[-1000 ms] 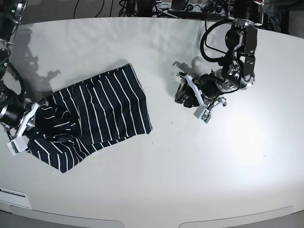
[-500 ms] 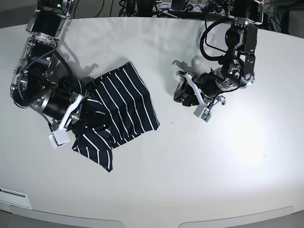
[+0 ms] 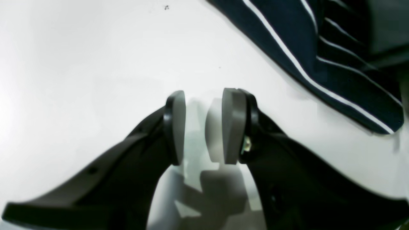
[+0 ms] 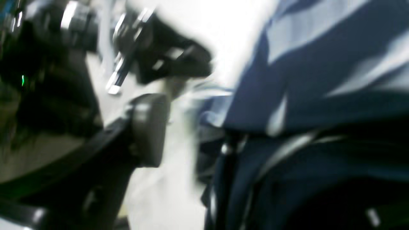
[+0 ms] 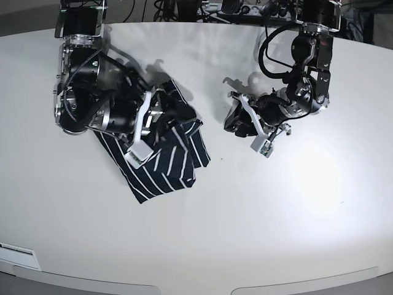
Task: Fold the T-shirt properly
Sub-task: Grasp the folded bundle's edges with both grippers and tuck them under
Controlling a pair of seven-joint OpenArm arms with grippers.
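The T-shirt (image 5: 167,161), dark navy with thin white stripes, lies bunched in a narrow folded heap left of the table's middle. My right gripper (image 5: 164,110) hovers over its upper end. In the blurred right wrist view one grey pad (image 4: 148,127) stands apart from the striped T-shirt (image 4: 319,64), which drapes over the other finger, and bare table shows between them. My left gripper (image 5: 235,123) rests low over the table to the right of the cloth. Its jaws are apart with nothing between the pads (image 3: 231,124), and a T-shirt (image 3: 319,57) corner lies beyond them.
The white table (image 5: 258,221) curves along the front edge. Cables and equipment (image 5: 215,7) crowd the far edge behind both arms. The left arm's body (image 5: 307,80) rises at the back right.
My right arm swept from the table's left edge toward the middle, dragging part of the T-shirt over itself into a narrower heap, and its jaws have parted. The left arm stayed put.
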